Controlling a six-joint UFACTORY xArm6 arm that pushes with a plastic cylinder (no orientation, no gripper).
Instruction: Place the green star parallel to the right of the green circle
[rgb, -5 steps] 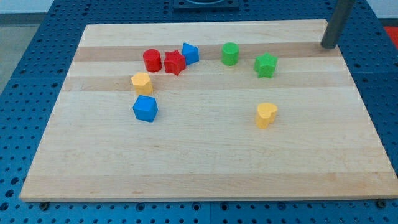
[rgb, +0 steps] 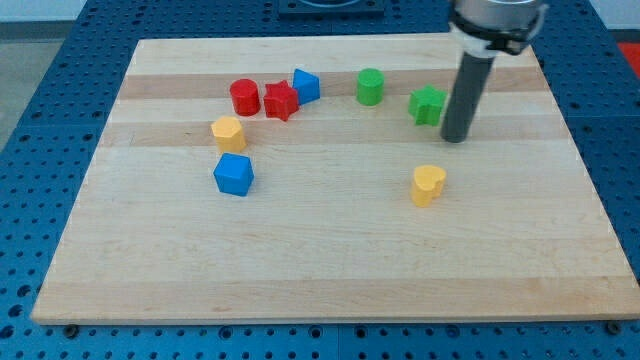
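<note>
My tip sits just right of green star; green circle further left; wooden tabletop; no gripper fitted.

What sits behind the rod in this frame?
The rod's lower part does not cover the right edge of the green star; my tip rests just right of it. Whether they touch cannot be seen. Behind the rod only board shows.
</note>
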